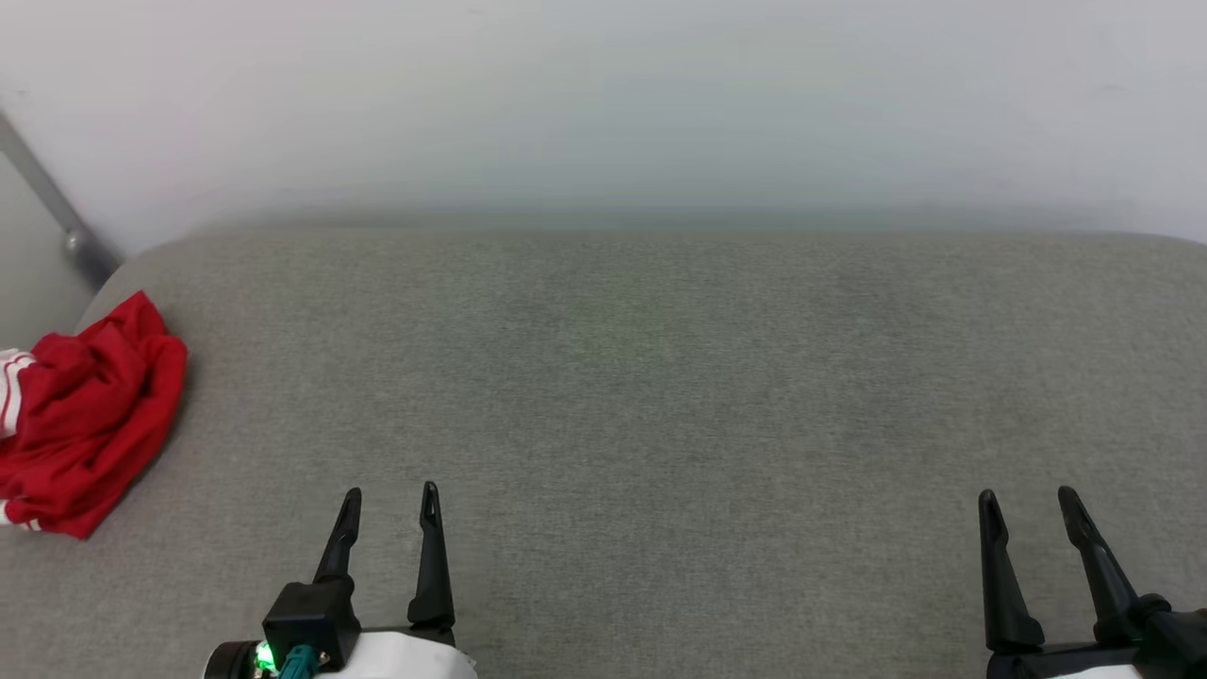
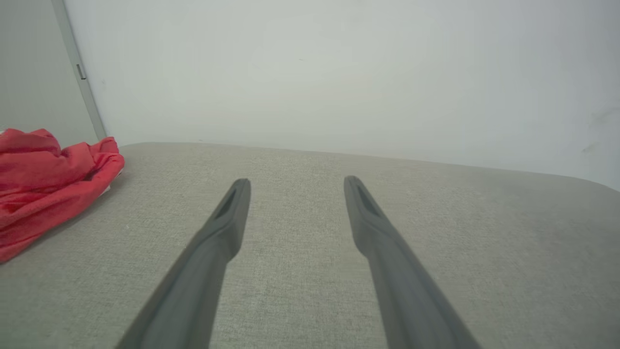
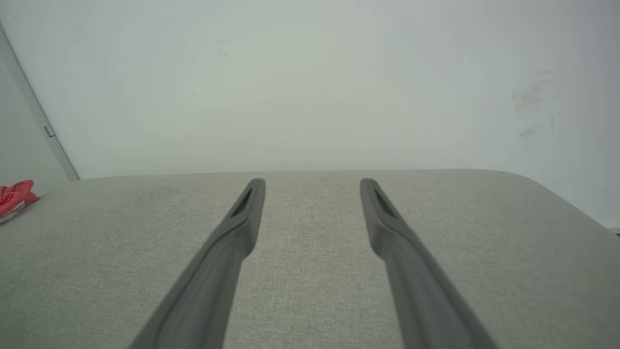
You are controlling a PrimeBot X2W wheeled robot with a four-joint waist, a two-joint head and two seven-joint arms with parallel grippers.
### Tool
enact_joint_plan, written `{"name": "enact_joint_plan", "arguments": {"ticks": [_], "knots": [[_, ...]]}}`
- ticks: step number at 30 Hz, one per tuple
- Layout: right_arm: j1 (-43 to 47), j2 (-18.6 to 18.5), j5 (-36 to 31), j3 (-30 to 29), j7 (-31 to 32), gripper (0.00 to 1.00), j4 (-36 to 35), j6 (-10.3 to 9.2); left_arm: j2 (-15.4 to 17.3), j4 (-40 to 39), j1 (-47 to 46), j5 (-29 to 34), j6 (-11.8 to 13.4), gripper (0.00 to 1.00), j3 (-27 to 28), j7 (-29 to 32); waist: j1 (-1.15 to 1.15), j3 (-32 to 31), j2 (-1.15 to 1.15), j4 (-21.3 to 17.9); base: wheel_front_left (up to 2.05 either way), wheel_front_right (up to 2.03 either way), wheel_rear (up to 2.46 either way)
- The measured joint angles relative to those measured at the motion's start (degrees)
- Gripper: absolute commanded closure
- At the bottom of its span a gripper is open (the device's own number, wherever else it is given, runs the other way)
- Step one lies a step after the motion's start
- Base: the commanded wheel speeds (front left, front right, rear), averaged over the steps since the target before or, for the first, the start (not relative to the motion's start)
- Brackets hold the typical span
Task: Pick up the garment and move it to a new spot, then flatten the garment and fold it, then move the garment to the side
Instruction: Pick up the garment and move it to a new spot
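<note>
The garment [image 1: 90, 415] lies crumpled at far left; left gripper [image 1: 390, 500] and right gripper [image 1: 1028, 503] stand spread, empty.

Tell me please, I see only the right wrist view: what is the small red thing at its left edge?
Observer: It is the garment, a crumpled red heap with a white, red-striped sleeve, lying at the left end of the grey fabric surface.
Operator: Is the left gripper holding it?
Observer: No. The left gripper is open and empty, apart from the garment, to its left.
</note>
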Motion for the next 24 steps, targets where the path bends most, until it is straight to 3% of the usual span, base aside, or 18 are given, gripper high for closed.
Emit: {"name": "enact_joint_plan", "arguments": {"ticks": [10,24], "knots": [[0.80,-0.01,0.08,0.00,0.00,0.00,-0.49,0.00,0.01,0.10,-0.03,0.43,0.73,0.00,0.97,0.00,0.00,0.06,0.00,5.51,0.00,0.00,0.00],[1.05,0.00,-0.37,0.23,0.00,0.00,-1.00,0.00,0.03,-0.01,-0.23,-0.01,2.31,0.00,2.43,0.00,0.00,0.76,0.00,17.21,0.00,0.00,0.00]]}}
